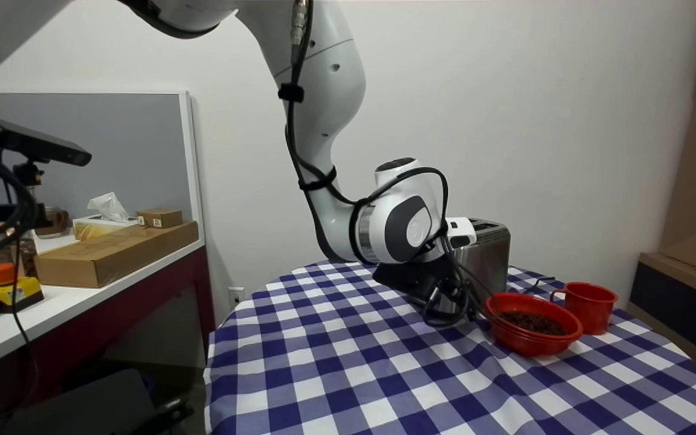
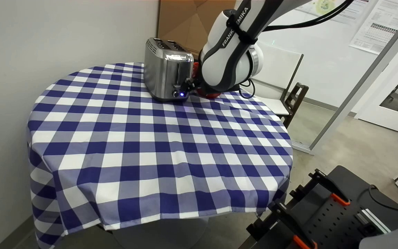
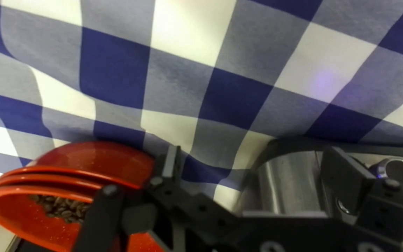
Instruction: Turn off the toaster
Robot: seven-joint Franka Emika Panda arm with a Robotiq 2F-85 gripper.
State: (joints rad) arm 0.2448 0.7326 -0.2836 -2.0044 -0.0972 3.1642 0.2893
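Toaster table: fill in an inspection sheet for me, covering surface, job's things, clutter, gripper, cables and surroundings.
Surface: checked tablecloth, creased in places.
Job's things: toaster upright; a bluish light glows on its front, so it is probably on.
Clutter: stacked red bowls, beans in the top one; red cup beside them.
Gripper: open; in the wrist view one finger overlaps the toaster's front, contact unclear.
Cables: black cables strapped along the arm, looping near the gripper.
Surroundings: desk with cardboard box and tissue box; chair.
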